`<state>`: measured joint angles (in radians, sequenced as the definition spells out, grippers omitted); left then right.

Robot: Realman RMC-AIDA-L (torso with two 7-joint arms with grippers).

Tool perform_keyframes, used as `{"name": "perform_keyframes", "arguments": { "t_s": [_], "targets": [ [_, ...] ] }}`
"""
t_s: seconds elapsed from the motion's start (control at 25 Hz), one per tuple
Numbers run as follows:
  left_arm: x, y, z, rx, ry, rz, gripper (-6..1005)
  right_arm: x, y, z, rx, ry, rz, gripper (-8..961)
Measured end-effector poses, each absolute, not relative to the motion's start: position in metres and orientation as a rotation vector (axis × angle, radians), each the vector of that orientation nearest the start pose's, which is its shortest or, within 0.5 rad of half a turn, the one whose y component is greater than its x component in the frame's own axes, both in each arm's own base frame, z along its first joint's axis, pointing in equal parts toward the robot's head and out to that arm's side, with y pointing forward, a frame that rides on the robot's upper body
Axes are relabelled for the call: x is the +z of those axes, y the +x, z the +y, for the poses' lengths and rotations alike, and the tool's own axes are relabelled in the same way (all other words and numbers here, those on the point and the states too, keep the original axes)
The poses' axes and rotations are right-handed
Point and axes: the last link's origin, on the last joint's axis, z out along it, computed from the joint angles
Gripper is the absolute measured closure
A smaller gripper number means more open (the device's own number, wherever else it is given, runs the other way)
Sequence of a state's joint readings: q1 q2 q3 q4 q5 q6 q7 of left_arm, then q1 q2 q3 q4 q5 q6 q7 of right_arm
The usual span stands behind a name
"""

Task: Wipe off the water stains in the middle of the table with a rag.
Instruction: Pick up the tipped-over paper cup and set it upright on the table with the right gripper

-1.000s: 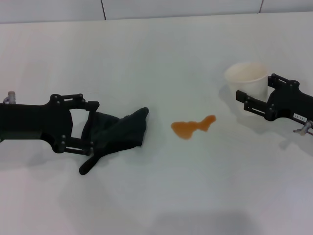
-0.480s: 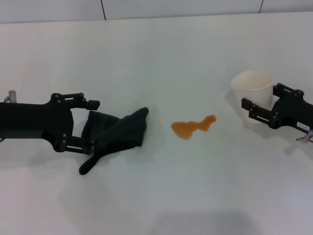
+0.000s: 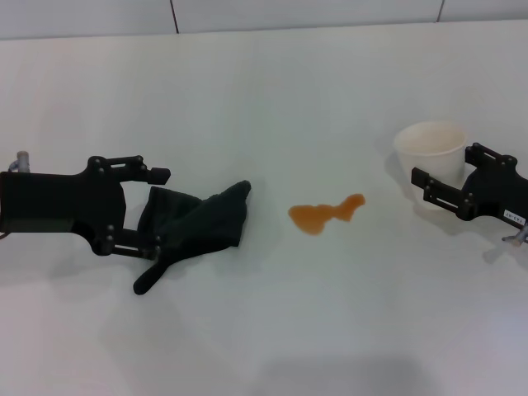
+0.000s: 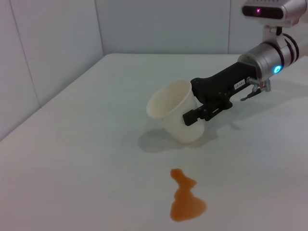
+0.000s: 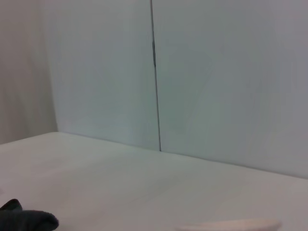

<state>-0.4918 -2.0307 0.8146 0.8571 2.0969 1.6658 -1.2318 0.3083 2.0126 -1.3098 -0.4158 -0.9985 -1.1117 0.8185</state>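
On the plain white matte table (image 3: 272,330), we find the left gripper (image 3: 157,208) with jaws spread above the dark green-black cloth rag (image 3: 198,221). The amber puddle of water stains (image 3: 323,214) lies untouched mid-table, well apart from it. We judge a loose grip could drop the rag. The right gripper (image 3: 431,188) pinches a white paper cup (image 3: 429,150) (tipping would spill more).

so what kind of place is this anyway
Probably a lab or test bench, not a home: a bare white table with plain panelled walls behind, and only a staged setup on it, an orange puddle, a dark rag and a white cup.
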Motion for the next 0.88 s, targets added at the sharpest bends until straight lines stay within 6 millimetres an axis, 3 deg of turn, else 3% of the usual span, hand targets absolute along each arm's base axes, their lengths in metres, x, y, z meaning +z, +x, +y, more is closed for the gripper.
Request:
{"name": "perform_keyframes", "arguments": {
  "t_s": [0.52, 0.72, 0.88],
  "targets": [
    [0.0272, -0.2623, 0.3227, -0.382, -2.912, -0.145, 110, -0.0216, 0.3295, 0.3097, 0.663, -2.244, 0.594, 232],
    [0.0274, -0.2622, 0.3230, -0.380, -2.910, -0.143, 109, -0.0227, 0.3286, 0.3093, 0.664, -2.256, 0.594, 99],
    [0.0274, -0.2622, 0.3230, -0.380, -2.910, -0.144, 109, -0.0235, 0.3293, 0.3089, 0.658, -2.260, 0.601, 86]
  ]
}}
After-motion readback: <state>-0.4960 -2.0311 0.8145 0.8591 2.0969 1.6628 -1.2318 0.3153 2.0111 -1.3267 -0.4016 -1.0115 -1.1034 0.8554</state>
